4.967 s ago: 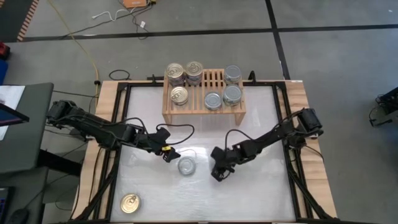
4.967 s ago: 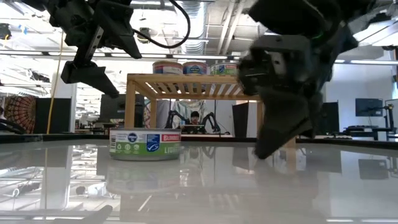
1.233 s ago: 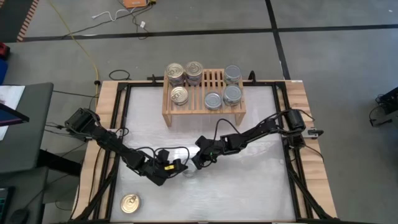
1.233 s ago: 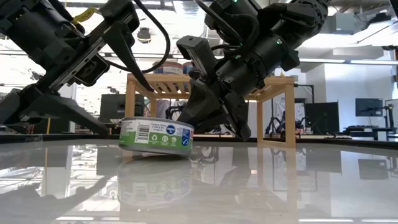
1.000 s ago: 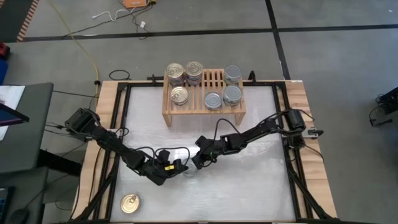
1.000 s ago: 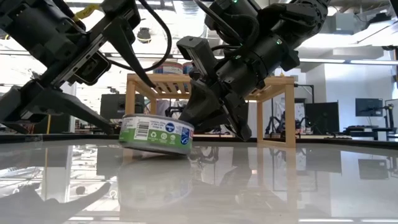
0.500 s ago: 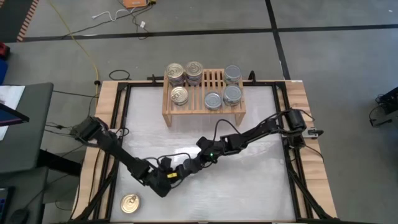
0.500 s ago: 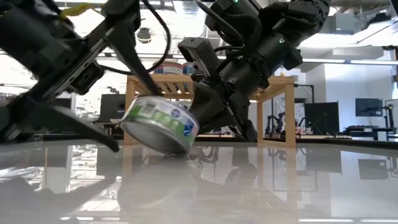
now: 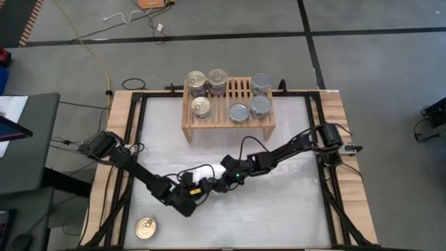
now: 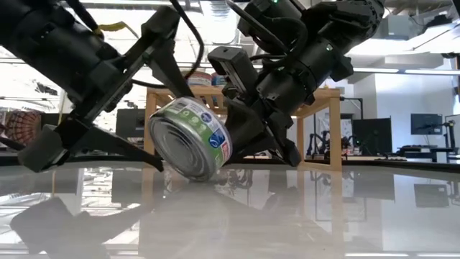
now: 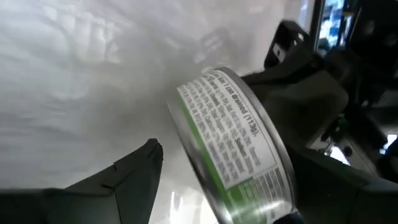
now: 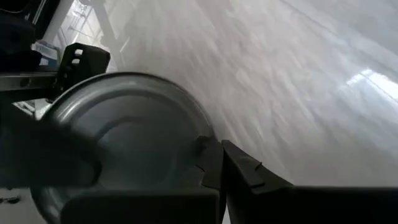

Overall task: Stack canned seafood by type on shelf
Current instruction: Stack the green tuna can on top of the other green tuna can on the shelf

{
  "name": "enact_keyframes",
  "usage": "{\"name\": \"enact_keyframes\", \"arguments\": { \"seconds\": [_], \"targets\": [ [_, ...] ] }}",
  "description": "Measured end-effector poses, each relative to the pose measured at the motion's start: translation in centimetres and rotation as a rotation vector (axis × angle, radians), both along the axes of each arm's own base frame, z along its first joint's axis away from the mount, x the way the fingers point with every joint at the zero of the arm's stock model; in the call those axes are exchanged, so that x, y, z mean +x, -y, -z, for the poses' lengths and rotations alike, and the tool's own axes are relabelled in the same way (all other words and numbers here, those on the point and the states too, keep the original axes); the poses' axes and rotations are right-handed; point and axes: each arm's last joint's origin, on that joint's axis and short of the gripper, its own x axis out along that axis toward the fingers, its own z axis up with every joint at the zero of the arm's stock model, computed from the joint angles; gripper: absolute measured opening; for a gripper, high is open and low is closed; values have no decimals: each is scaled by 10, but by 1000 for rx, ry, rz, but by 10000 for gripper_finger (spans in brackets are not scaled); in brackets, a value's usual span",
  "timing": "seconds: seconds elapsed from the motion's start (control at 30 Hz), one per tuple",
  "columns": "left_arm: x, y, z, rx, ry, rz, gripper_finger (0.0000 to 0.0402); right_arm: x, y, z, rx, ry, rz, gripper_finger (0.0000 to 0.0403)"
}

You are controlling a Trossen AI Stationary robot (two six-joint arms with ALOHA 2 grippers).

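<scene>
Can [image 10: 190,137] now tips steeply on edge mid-table, up from flat a second ago; left gripper [image 9: 198,189] straddles it wide open, closed right gripper [image 9: 221,183] props it, readying pickup for the shelf [image 9: 228,125].

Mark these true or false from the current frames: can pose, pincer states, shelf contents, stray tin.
1. The green-labelled round tin lies flat on the white table. False: it is tipped up on its edge.
2. The left pincer is open around that tin. True.
3. The right pincer is wide open. False: it is shut, pressed against the tin.
4. The light-wood slatted shelf carries no cans. False: gold-topped tins sit on one side, silver-topped tins on the other.
5. A gold-topped round tin sits alone near the table's front left corner. True.
</scene>
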Motion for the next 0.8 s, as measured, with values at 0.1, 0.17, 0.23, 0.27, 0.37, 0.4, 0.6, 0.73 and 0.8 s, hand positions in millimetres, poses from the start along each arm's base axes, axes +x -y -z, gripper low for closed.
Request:
{"name": "enact_keyframes", "arguments": {
  "seconds": [0.1,0.17,0.23,0.27,0.37,0.4,0.6,0.73,0.8],
  "targets": [
    [3,-3,-1,4,-7,30,293,-1,0,1,-1,-7,-2,28],
    [5,-4,-1,-1,-14,42,281,-1,-1,1,-1,-7,-3,28],
    [5,-4,-1,-2,-19,46,263,-1,-1,1,-1,-7,-4,28],
    [4,-4,-1,-5,-20,49,252,-1,-1,1,0,-7,-5,28],
    [3,-2,-1,-14,-22,62,215,-1,-1,0,-1,-7,-7,28],
    [3,-1,-1,-14,-23,64,202,-1,-1,-1,-1,-7,-7,28],
    [-1,4,0,-9,-34,82,131,-7,1,-14,-37,-13,-54,29],
    [-6,4,-7,11,-55,102,126,-20,4,-32,-90,-79,-87,29],
    [-9,2,-14,31,-59,115,126,-30,5,-43,-117,-121,-102,29]
  ]
}}
